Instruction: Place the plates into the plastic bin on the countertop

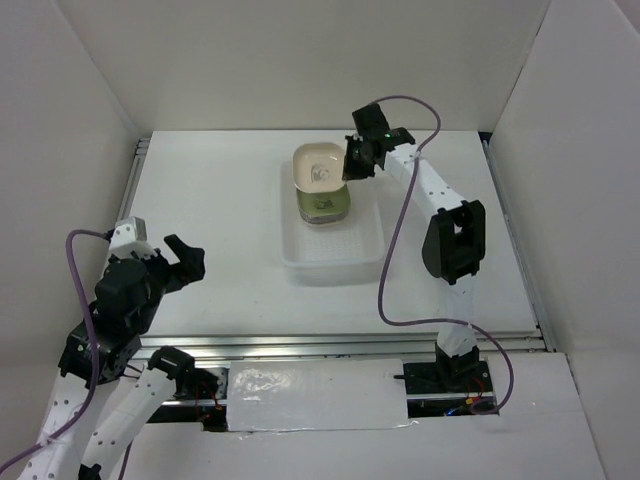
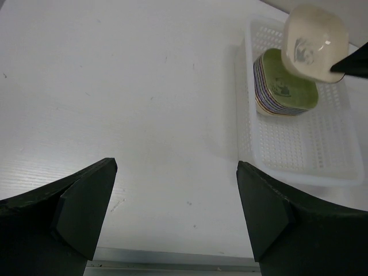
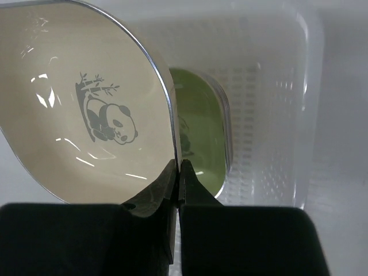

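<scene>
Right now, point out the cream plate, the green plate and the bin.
cream plate [image 1: 320,167], top view, inner base.
green plate [image 2: 292,95], left wrist view, top face.
plastic bin [image 2: 305,145], left wrist view, mesh floor.

White countertop, plastic bin on it.

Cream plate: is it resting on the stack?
No, the right gripper holds the cream plate by its rim, tilted above the stack in the bin.

Robotics lab test cell: plain white countertop boxed in by white panel walls, aluminium rail at front edge, exposed purple cabling, taped plastic sheet at near edge.
</scene>
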`<state>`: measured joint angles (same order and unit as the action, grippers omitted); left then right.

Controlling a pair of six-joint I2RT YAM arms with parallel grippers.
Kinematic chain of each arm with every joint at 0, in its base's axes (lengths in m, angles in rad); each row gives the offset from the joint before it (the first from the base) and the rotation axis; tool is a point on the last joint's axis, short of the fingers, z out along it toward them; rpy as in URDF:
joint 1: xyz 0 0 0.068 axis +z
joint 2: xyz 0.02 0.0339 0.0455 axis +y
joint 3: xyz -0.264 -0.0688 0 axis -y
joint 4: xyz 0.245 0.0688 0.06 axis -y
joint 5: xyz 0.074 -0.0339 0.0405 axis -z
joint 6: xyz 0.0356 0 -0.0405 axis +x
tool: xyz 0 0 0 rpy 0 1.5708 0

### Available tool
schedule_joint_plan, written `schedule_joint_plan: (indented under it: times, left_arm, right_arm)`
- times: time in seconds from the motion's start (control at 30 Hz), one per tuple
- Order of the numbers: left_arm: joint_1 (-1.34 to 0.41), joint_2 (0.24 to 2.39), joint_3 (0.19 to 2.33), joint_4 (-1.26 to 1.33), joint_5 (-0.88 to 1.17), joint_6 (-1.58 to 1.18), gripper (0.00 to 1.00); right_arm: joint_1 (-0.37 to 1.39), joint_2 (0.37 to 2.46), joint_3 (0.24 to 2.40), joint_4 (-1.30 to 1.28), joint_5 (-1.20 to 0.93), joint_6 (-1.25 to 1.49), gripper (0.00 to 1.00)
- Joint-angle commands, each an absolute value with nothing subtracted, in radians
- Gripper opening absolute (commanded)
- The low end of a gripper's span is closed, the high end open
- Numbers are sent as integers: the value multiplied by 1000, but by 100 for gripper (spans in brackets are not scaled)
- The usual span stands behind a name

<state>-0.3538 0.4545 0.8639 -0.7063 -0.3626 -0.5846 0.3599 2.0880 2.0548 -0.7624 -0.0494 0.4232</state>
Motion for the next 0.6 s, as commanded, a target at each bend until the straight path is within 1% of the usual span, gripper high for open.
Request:
schedule_joint_plan:
  times: [0.0, 0.17, 0.2, 0.23, 0.27, 0.3, 0.33, 0.4, 0.43, 0.47, 0.5, 0.57]
  left_arm:
    - [-350, 427, 871, -696, -411, -612, 99]
    - [-348, 434, 873, -703, -413, -614, 99]
    - [-348, 440, 873, -701, -413, -612, 99]
    - [-348, 442, 873, -700, -410, -612, 99]
    - [-348, 443, 874, -698, -410, -611, 99]
    - [-348, 443, 873, -699, -408, -611, 99]
    - [-348, 446, 876, -699, -411, -611, 99]
    - [-348, 442, 874, -701, -411, -611, 99]
    - [-348, 440, 873, -700, -413, -612, 99]
    - [-348, 440, 874, -696, -413, -609, 99]
    - [-350, 440, 871, -696, -413, -607, 99]
    - [-348, 462, 876, -687, -416, -597, 99]
  right_arm:
    - [368, 2031, 2016, -799, -40, 403, 0]
    - [373, 2004, 1965, -814, -49, 417, 0]
    - [376, 1988, 1950, -808, -60, 419, 1]
    - [382, 1973, 1903, -793, -64, 420, 7]
    - [394, 1941, 1885, -773, -66, 422, 29]
    - [400, 1922, 1849, -766, -77, 422, 41]
    - [403, 1910, 1832, -749, -81, 426, 56]
    - [410, 1862, 1792, -739, -80, 446, 74]
    - [410, 1846, 1784, -726, -92, 446, 87]
    - [410, 1812, 1776, -726, -98, 446, 92]
    - [416, 1793, 1775, -733, -85, 452, 99]
    - [429, 1708, 1769, -755, -33, 459, 100]
